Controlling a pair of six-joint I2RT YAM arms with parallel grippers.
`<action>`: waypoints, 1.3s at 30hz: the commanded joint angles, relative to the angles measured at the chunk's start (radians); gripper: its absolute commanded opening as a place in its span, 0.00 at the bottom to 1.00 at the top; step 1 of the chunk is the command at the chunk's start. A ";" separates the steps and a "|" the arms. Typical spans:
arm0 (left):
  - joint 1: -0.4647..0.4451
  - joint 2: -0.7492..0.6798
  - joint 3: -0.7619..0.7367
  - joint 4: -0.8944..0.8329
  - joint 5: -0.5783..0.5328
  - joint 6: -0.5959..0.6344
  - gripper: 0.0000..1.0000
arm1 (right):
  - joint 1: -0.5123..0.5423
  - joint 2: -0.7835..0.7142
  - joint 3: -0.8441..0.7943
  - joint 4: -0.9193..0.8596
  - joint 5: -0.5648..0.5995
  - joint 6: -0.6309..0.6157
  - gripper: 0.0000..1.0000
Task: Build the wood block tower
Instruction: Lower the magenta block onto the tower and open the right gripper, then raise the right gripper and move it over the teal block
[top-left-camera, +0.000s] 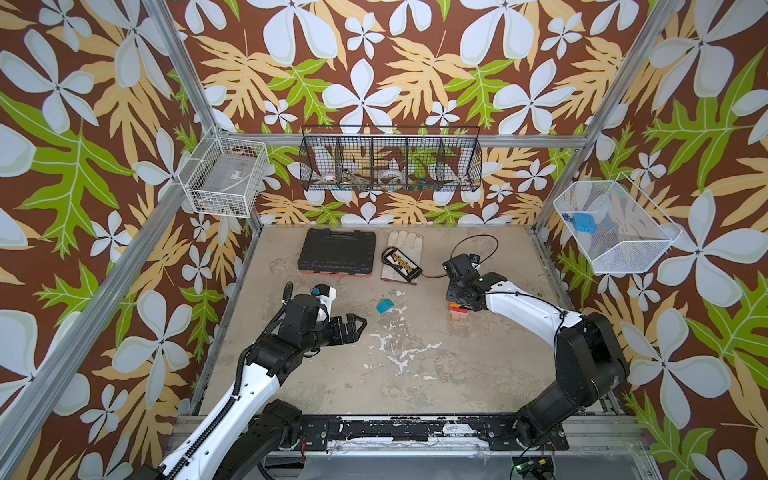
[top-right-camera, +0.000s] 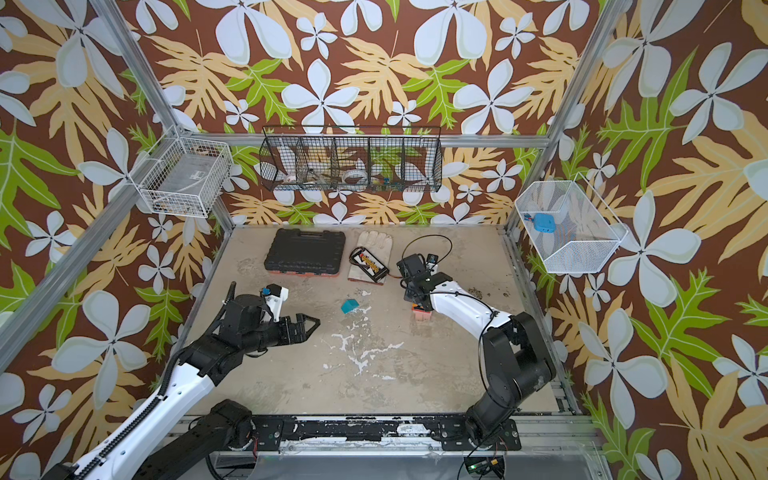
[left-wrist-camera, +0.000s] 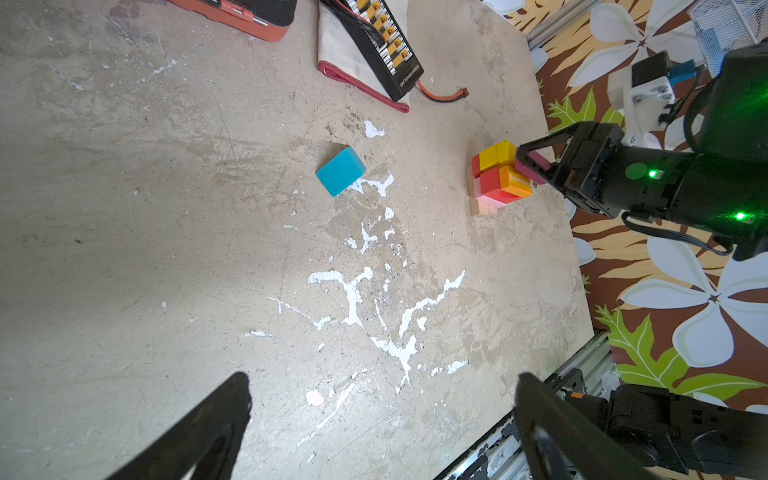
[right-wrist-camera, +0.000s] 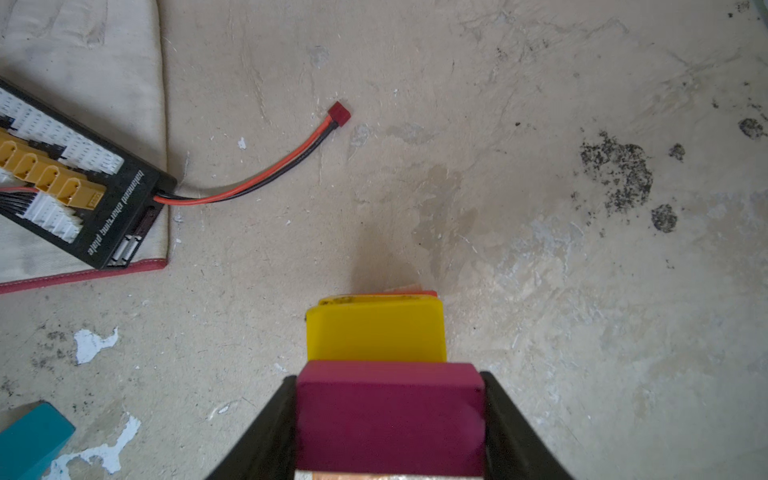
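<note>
- The right gripper (right-wrist-camera: 388, 399) pinches a magenta rectangular wood block (left-wrist-camera: 536, 168); its two black fingers (right-wrist-camera: 270, 432) press against the block's opposite ends.
- The magenta block is at the top of the tower (left-wrist-camera: 498, 178), just beside a yellow rectangular block (right-wrist-camera: 376, 330). Whether it rests on the layer below cannot be told.
- The tower is a short stack of painted wood blocks: a plain tan slab (left-wrist-camera: 478, 208) at the bottom, a pink layer (left-wrist-camera: 490, 201), then red (left-wrist-camera: 489, 183) and orange (left-wrist-camera: 515, 183) blocks, with yellow on top.
- In both top views the tower (top-left-camera: 459, 311) (top-right-camera: 420, 313) stands on the right part of the worn beige table (top-left-camera: 415, 374), mostly hidden under the right arm.
- A teal rectangular wood block (top-left-camera: 385, 306) (top-right-camera: 349, 306) lies alone near the middle of the table, well apart from the tower and touched by neither gripper.
- The left gripper (left-wrist-camera: 384, 378) hovers over the left part of the table with its jaws spread wide and nothing between them.
- At the back of the table lie a black plastic tool case (top-left-camera: 336, 251) and a pale work glove (top-left-camera: 405, 241); a black charging board with yellow connectors (right-wrist-camera: 75, 178) rests on the glove.
</note>
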 joint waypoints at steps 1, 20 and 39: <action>-0.001 0.003 -0.002 0.020 0.009 0.002 1.00 | 0.000 0.004 0.002 0.012 0.000 -0.009 0.41; -0.001 0.005 -0.003 0.022 0.013 0.001 1.00 | -0.011 0.018 0.003 0.014 -0.008 -0.013 0.62; -0.002 0.010 -0.002 0.022 0.015 0.003 1.00 | -0.012 -0.131 -0.022 -0.027 0.045 0.007 0.79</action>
